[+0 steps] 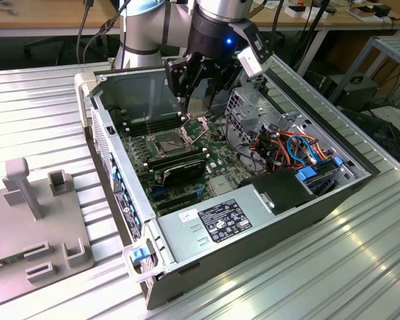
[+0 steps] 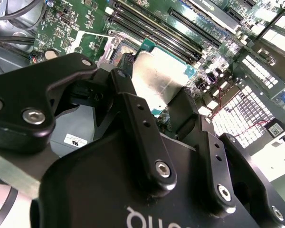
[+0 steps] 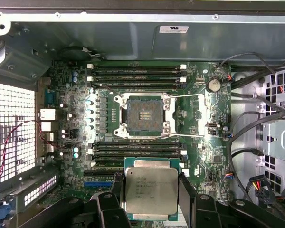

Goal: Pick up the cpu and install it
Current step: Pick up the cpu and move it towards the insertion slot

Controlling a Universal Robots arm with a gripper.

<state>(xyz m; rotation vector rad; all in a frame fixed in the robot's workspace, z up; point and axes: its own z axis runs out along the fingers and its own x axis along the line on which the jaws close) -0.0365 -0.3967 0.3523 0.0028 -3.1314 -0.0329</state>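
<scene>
Ribbed metal tabletop (image 1: 47, 100) carried an open computer case (image 1: 120, 173), with desks and hanging cables behind it.

The cpu (image 3: 150, 190) was off the board, pinched between the gripper's (image 3: 151, 202) two black fingers (image 3: 186, 190), which had closed on its opposite edges. Its pale metal lid faced the first wrist view, and the second wrist view caught the same cpu (image 2: 159, 78) edge-on above the board.

By my judgement it was a light, stiff, flat piece. The smooth lid would be slippery, and the contact face beneath would be easily damaged. The thin green edges, where the fingers sat, looked the right place to hold it. A firm but gentle pinch that kept it level seemed wise.

In the exterior view the gripper (image 1: 197, 93) hung at about one o'clock from the socket (image 1: 168, 142), apart from it. That socket (image 3: 145, 115) lay bare, its frame swung open. Memory slots (image 3: 135, 73) ran along two sides of it on the motherboard (image 3: 204, 156).

Farther out in the exterior view, from the socket:
- coloured cables (image 1: 293, 143) at about three o'clock
- the power supply (image 1: 220, 220) at about five o'clock
- a grey fixture (image 1: 33, 220) on the table at about eight o'clock, well apart from the case
</scene>
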